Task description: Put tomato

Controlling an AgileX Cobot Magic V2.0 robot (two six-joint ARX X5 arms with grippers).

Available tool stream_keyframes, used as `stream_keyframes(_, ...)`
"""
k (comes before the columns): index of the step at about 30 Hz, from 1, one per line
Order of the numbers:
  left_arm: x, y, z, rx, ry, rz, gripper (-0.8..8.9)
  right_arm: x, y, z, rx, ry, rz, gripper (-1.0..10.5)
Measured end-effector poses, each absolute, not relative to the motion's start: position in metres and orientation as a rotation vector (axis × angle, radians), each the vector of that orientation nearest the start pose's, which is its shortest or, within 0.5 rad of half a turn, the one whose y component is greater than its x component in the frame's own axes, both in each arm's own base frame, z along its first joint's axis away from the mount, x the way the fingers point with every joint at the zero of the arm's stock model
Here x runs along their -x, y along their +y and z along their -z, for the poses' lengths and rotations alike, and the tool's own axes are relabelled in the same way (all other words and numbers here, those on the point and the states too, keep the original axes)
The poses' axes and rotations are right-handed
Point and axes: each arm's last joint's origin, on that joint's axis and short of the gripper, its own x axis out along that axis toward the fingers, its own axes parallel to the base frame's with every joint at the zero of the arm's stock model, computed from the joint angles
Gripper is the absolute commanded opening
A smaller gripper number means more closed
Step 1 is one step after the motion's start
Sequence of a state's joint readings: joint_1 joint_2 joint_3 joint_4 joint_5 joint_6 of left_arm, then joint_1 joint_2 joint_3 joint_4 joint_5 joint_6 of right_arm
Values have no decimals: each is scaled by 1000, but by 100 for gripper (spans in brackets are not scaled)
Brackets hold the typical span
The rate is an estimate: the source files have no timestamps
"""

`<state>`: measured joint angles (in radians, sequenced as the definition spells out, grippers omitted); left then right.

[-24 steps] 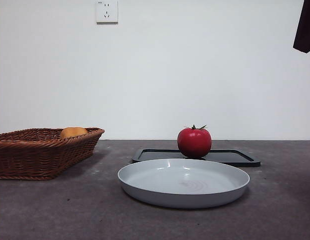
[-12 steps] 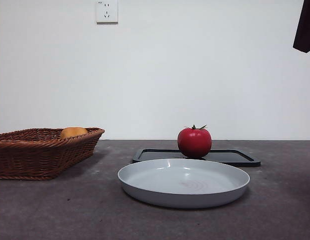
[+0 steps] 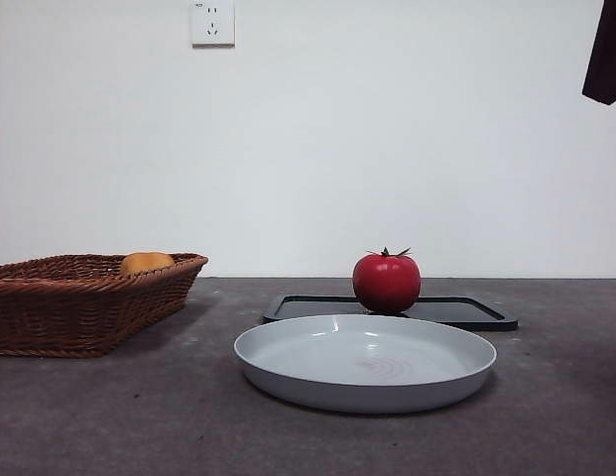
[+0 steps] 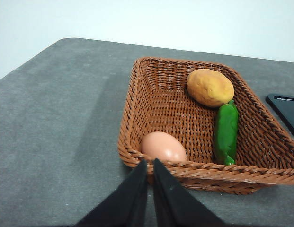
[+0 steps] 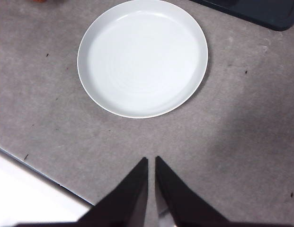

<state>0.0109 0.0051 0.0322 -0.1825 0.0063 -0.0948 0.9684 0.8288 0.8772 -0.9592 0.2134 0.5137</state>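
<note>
1. I am keeping the left gripper [image 4: 150, 163] fingers pressed together, empty, hovering at the wicker basket [image 4: 137, 90] rim near the desk's left edge.
2. The right gripper [image 5: 151, 161] fingers, likewise pressed together, are waiting above the desk to the right of the white plate [image 5: 90, 45].
3. The tomato [image 3: 386, 282] is sitting on the black tray [image 3: 466, 311] behind that plate, ungrasped.
4. Nothing is differing from the earlier frames.

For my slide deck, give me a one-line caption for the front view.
Red tomato on a black tray behind an empty white plate, wicker basket with an orange-yellow fruit beside.
</note>
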Motion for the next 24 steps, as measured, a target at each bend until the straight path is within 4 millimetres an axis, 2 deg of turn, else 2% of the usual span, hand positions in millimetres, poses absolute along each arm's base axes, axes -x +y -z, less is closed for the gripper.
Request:
stream_keyframes(9, -95, 1, -157, 96, 155, -12, 19, -88, 110, -295, 60, 894, -462, 17)
stream_keyframes(14, -95, 1, -157, 96, 155, -12, 19, -102, 97, -291, 61, 646, -355, 17)
stream_keyframes(19, -95, 1, -157, 96, 155, -12, 19, -118, 72, -257, -41, 343, -230, 17)
stream_keyframes(24, -95, 1, -157, 96, 155, -12, 19, -115, 39, -214, -166, 89, -76, 17)
